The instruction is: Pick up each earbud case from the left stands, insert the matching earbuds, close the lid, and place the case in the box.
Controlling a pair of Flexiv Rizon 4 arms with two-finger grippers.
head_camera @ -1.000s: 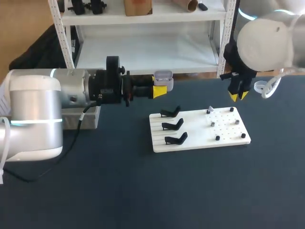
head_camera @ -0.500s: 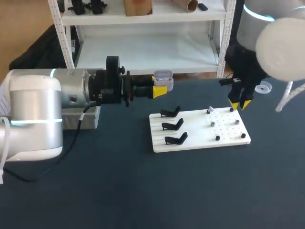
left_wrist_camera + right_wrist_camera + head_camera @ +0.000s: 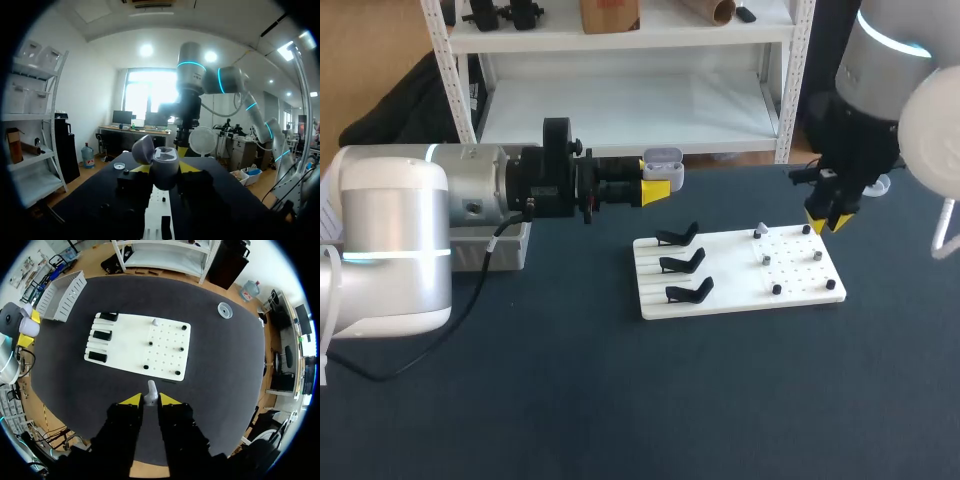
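Evidently your left gripper (image 3: 658, 187) pinches the earbud case (image 3: 663, 160), lid open, aloft far-left of the board (image 3: 740, 290), presumably so your right gripper (image 3: 828, 220), clamping an earbud (image 3: 151, 389) over the board's far right, can load it.

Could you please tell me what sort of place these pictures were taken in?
Probably a robotics lab bench: a left arm and right arm over a dark table, a white fixture board with black stands, and the left tool holding an open earbud case.
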